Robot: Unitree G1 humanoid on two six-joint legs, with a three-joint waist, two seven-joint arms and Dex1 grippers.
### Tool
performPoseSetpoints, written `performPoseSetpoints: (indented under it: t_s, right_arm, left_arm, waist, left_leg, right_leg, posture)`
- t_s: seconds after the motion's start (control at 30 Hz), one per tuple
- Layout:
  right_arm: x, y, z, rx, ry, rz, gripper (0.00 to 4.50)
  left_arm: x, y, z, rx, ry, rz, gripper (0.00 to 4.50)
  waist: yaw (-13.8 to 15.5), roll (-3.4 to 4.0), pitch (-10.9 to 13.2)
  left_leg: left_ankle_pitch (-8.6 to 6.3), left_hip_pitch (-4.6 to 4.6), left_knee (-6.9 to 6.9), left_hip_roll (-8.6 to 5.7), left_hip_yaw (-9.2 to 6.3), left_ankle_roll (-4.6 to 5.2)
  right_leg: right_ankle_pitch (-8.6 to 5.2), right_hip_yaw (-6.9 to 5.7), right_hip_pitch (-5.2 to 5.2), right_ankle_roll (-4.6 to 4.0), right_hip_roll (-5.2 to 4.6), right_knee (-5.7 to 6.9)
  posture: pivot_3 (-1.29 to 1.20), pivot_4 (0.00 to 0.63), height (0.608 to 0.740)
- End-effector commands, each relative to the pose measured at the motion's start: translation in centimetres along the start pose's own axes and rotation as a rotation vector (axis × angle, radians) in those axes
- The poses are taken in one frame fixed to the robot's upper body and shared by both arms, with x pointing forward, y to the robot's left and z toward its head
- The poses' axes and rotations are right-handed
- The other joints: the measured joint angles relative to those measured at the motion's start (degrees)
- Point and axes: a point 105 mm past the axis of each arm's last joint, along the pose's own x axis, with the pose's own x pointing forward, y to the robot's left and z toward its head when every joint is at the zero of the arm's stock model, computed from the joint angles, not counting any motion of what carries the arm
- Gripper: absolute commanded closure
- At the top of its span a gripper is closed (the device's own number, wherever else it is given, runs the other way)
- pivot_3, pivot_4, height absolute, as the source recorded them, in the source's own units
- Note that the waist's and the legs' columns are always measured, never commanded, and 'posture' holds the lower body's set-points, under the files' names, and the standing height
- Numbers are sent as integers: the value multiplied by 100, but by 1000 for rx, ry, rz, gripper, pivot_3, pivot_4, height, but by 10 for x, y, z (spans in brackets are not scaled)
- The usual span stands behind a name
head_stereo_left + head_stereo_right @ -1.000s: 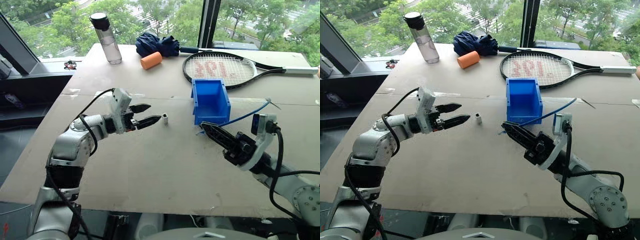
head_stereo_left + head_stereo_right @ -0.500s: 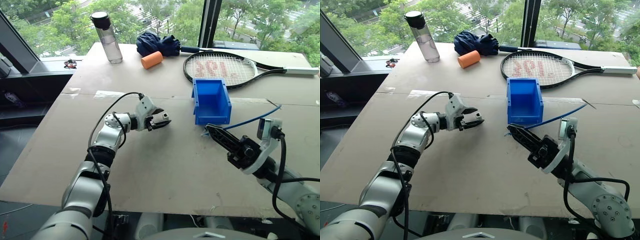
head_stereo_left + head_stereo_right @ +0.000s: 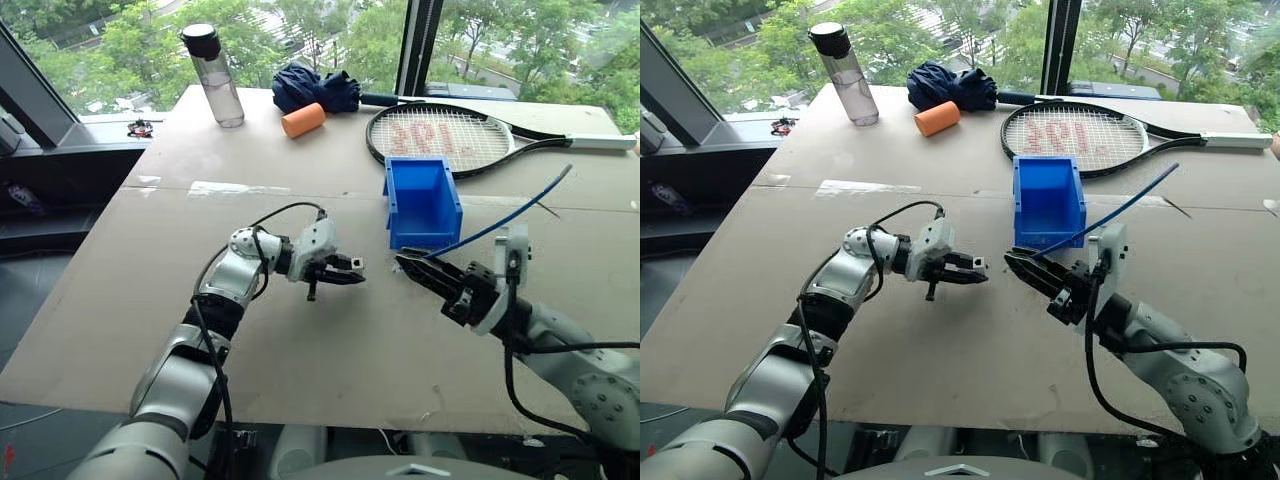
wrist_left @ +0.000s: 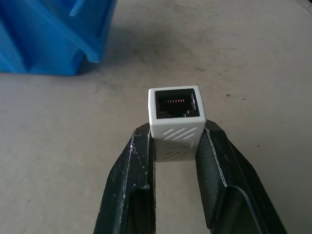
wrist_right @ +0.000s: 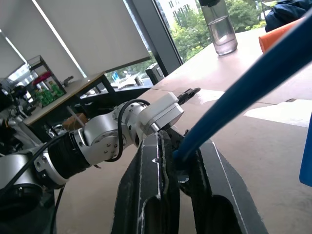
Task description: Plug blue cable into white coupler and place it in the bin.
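The table (image 3: 120, 300) is wide and brown, and the bin (image 3: 422, 203) stands open-topped near its middle; I use the bin as the landmark.

The left gripper (image 4: 175, 146) is clamped on the coupler (image 4: 174, 119). The two black fingers (image 4: 134, 161) press its two sides, and its dark socket faces up, with small metal contacts visible inside. In the head views the gripper hangs just in front of the bin, a little to its left and above the table, and the coupler is only a tiny white spot at the fingertips. The left arm is bent at the elbow, with the forearm reaching across toward the right, and the gripper points sideways at the other one.

The right gripper (image 3: 1025, 268) is closed tight on the cable (image 3: 500, 222), close in front of the bin. The cable rises from the fingers as a stiff blue line, up and to the right past the bin's side. Its plug is hidden between the fingers, so I cannot make it out. The right forearm comes from the lower right, and the gripper points left toward the coupler, with a small gap between them.
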Motion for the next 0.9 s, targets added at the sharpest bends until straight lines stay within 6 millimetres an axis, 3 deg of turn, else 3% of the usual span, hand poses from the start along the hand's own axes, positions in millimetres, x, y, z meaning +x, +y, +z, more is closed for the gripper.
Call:
performPoseSetpoints:
  t_s: [0.03,0.2,0.57,0.9]
  right_arm:
    - [8,-4,-19,-169,135,55,4500]
    - [19,-9,-29,-211,190,130,4500]
    - [26,-13,-59,-274,316,208,4500]
    - [32,-26,-51,-273,297,188,4500]
  left_arm:
    - [10,-9,3,65,49,-56,3984]
    - [19,-12,-6,96,108,-85,3984]
    - [19,-17,-6,92,107,-86,3984]
    - [17,-20,-6,101,112,-97,3984]
  waist:
    - [-8,-1,0]
    - [-8,0,-2]
    - [2,-1,-7]
    - [-21,-2,-9]
  left_leg:
    - [0,1,0,0,-1,0]
    - [0,1,1,0,-7,0]
    - [-1,17,9,0,-10,2]
    - [-1,22,8,0,-11,2]
  right_leg:
    - [0,0,1,0,0,0]
    - [0,-5,2,1,3,0]
    - [1,-7,21,2,3,1]
    - [1,-8,25,2,4,4]
  posture:
    - [0,150,740]
    - [0,150,740]
    - [0,150,740]
    - [0,150,740]
